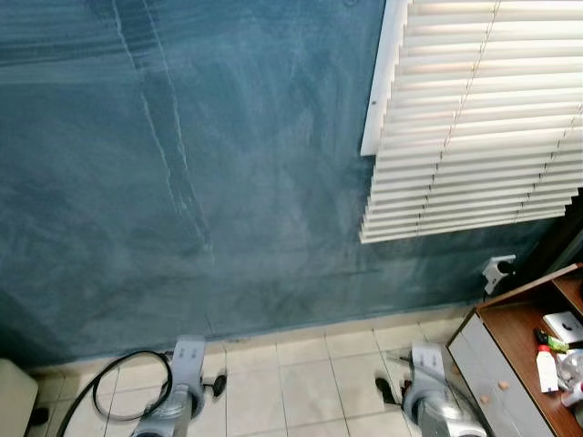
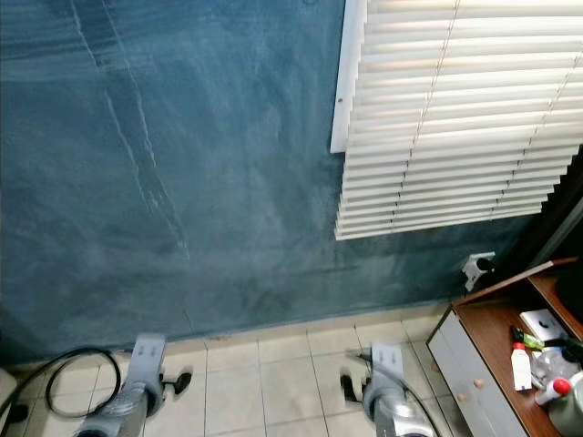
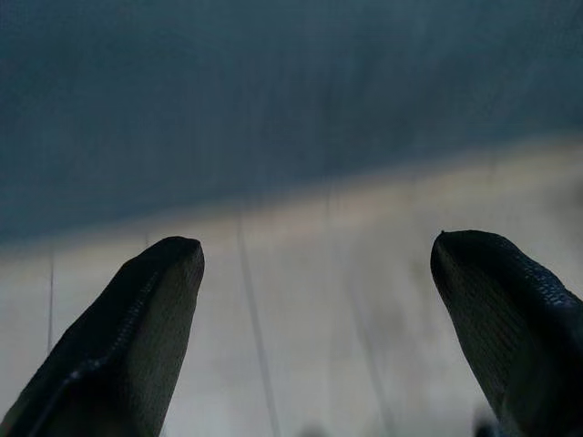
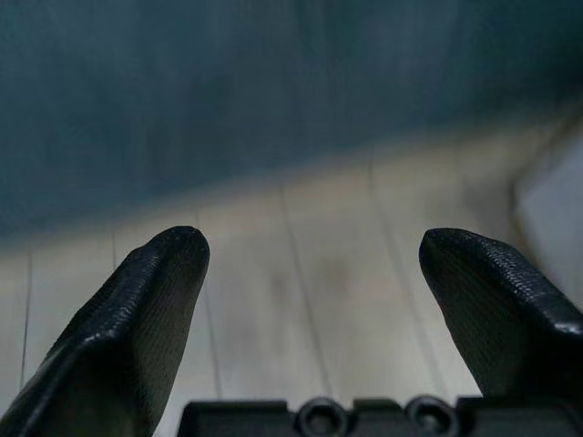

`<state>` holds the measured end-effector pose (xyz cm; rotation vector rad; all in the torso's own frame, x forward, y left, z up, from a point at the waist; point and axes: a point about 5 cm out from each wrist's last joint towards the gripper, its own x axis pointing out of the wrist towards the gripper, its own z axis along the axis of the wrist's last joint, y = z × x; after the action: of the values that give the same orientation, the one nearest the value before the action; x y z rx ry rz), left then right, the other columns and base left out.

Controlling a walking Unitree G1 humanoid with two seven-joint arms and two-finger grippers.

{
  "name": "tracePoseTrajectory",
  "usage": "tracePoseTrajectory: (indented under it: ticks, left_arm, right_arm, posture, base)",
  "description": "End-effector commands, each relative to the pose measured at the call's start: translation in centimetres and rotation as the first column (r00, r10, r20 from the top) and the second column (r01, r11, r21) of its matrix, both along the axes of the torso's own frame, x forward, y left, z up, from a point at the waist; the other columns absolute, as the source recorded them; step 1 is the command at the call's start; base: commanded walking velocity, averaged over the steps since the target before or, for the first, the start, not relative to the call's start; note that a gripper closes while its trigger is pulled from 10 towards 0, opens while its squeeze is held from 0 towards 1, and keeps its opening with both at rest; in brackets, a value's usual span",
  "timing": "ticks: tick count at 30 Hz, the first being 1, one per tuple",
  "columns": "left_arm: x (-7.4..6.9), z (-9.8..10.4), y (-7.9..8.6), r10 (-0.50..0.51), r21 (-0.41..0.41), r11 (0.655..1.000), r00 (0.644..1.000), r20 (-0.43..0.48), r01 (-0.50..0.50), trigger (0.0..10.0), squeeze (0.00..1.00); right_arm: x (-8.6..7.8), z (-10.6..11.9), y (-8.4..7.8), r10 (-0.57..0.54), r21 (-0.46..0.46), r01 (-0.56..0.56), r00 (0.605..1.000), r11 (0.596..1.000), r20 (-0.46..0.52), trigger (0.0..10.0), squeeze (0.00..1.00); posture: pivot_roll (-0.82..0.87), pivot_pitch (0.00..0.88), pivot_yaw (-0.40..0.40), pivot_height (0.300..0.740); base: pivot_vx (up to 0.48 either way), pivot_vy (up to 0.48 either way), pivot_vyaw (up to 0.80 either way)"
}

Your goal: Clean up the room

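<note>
The robot faces a blue-green wall (image 1: 182, 182) that takes up most of the frame, with white window blinds (image 1: 474, 118) in the upper right. Along the bottom runs a pale tiled floor (image 1: 301, 382). The left arm sits at the lower left, and its left pincer (image 3: 314, 309) is spread wide with nothing between the 2 black fingers (image 3: 137, 337), pointing at floor tiles and the base of the wall. The right arm sits lower centre-right, and the right pincer (image 4: 310, 309) is just as wide and holds nothing. A black cable (image 1: 127, 382) loops above the floor at the lower left, just beside the left arm. At the lower right edge stands a wooden worktop (image 1: 519, 328) with grey drawers (image 1: 496, 382) under it. There the clutter waits: a white bottle (image 1: 547, 369) with a red cap, a small white box (image 1: 563, 325), and other items too cramped to tell. A white fitting (image 1: 497, 270) is on the wall just above the worktop.
</note>
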<state>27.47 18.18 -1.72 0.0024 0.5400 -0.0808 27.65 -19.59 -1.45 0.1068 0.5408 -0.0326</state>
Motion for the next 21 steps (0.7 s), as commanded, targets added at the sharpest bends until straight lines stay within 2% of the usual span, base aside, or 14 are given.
tracePoseTrajectory:
  ticks: [1, 2, 3, 4, 5, 8, 9, 10, 12, 13, 14, 16, 18, 21]
  left_arm:
    - [0.6, 1.0, 0.5, 0.019, -0.03, 0.999, 0.997, 0.076, -0.016, 10.0, 0.0]
    - [1.3, 2.1, 0.7, 0.02, -0.027, 1.0, 0.99, 0.143, -0.016, 10.0, 0.0]
    - [2.7, 4.8, 0.9, 0.023, -0.039, 0.999, 0.958, 0.287, -0.012, 10.0, 0.0]
    - [2.7, 4.8, 0.9, 0.023, -0.039, 0.999, 0.958, 0.287, -0.012, 10.0, 0.0]
    - [3.4, 7.3, 0.9, 0.013, -0.039, 0.999, 0.916, 0.401, 0.003, 10.0, 0.0]
    - [3.6, 8.7, 0.9, 0.012, -0.049, 0.999, 0.89, 0.456, 0.012, 10.0, 0.0]
    - [3.3, 9.6, 0.9, -0.002, -0.04, 0.999, 0.87, 0.493, 0.025, 10.0, 0.0]
    - [2.3, 10.7, 1.0, -0.018, -0.025, 0.999, 0.841, 0.54, 0.037, 10.0, 0.0]
    - [1.6, 11.2, 1.1, -0.019, -0.028, 0.999, 0.827, 0.562, 0.042, 10.0, 0.0]
    - [0.8, 11.4, 1.0, -0.02, -0.037, 0.998, 0.821, 0.57, 0.05, 10.0, 0.0]
    - [-1.0, 11.8, 0.6, -0.041, -0.033, 0.997, 0.808, 0.588, 0.074, 10.0, 0.0]
    - [-1.8, 11.8, 0.4, -0.051, -0.025, 0.996, 0.806, 0.589, 0.081, 10.0, 0.0]
    - [-2.9, 11.5, 0.2, -0.037, -0.039, 0.997, 0.82, 0.571, 0.073, 10.0, 0.0]
    - [-2.5, 10.5, 0.2, 0.011, -0.054, 0.998, 0.856, 0.517, 0.019, 10.0, 0.0]
  right_arm:
    - [0.7, 1.1, -0.2, -0.006, 0.017, 0.005, 0.997, 1.0, 0.083, 10.0, 0.0]
    - [1.3, 2.2, -0.3, -0.011, 0.02, 0.008, 0.988, 1.0, 0.152, 10.0, 0.0]
    - [2.0, 4.7, -0.4, -0.019, 0.024, 0.013, 0.952, 1.0, 0.307, 10.0, 0.0]
    - [2.0, 4.7, -0.4, -0.019, 0.024, 0.013, 0.952, 1.0, 0.307, 10.0, 0.0]
    - [2.0, 6.5, -0.2, 0.0, 0.009, -0.004, 0.917, 1.0, 0.4, 10.0, 0.0]
    - [1.8, 7.3, 0.0, 0.021, -0.005, -0.021, 0.901, 1.0, 0.433, 10.0, 0.0]
    - [1.4, 7.7, 0.1, 0.033, -0.006, -0.034, 0.892, 0.999, 0.451, 10.0, 0.0]
    - [0.3, 8.5, 0.3, 0.05, -0.009, -0.052, 0.869, 0.999, 0.493, 10.0, 0.0]
    - [-0.2, 8.7, 0.3, 0.07, -0.039, -0.058, 0.866, 0.998, 0.495, 10.0, 0.0]
    - [-0.7, 8.8, 0.3, 0.076, -0.046, -0.061, 0.865, 0.997, 0.495, 10.0, 0.0]
    - [-1.6, 8.9, 0.0, 0.054, -0.036, -0.042, 0.868, 0.998, 0.494, 10.0, 0.0]
    - [-2.0, 8.8, 0.0, 0.049, -0.025, -0.042, 0.873, 0.999, 0.485, 10.0, 0.0]
    - [-2.5, 8.6, 0.1, 0.044, -0.004, -0.047, 0.884, 0.999, 0.465, 10.0, 0.0]
    - [-2.0, 8.3, 1.4, 0.089, 0.013, -0.106, 0.893, 0.994, 0.441, 10.0, 0.0]
  posture:
    - [-0.09, 0.0, 0.013, 0.74]
    - [-0.09, 0.0, 0.013, 0.74]
    - [-0.09, 0.0, 0.007, 0.74]
    - [-0.09, 0.0, 0.007, 0.74]
    - [-0.08, 0.0, 0.003, 0.74]
    - [-0.08, 0.0, 0.003, 0.74]
    - [-0.07, 0.0, 0.003, 0.74]
    - [-0.07, 0.0, 0.007, 0.74]
    - [-0.07, 0.0, 0.007, 0.74]
    - [-0.07, 0.0, 0.008, 0.74]
    - [-0.07, 0.0, 0.01, 0.74]
    - [-0.07, 0.0, 0.012, 0.74]
    - [-0.07, 0.0, 0.013, 0.74]
    - [-0.07, 0.0, 0.018, 0.74]
  base:
    - [0.0, 0.0, 0.0]
    - [0.0, 0.0, 0.0]
    - [0.0, 0.0, 0.0]
    - [0.0, 0.0, 0.0]
    - [0.0, 0.0, 0.0]
    - [0.0, 0.0, 0.0]
    - [0.0, 0.0, 0.0]
    - [0.0, 0.0, 0.0]
    - [0.0, 0.0, 0.0]
    - [0.0, 0.0, 0.0]
    - [0.0, 0.0, 0.0]
    - [0.0, 0.0, 0.0]
    - [0.0, 0.0, 0.0]
    - [0.0, 0.0, 0.72]
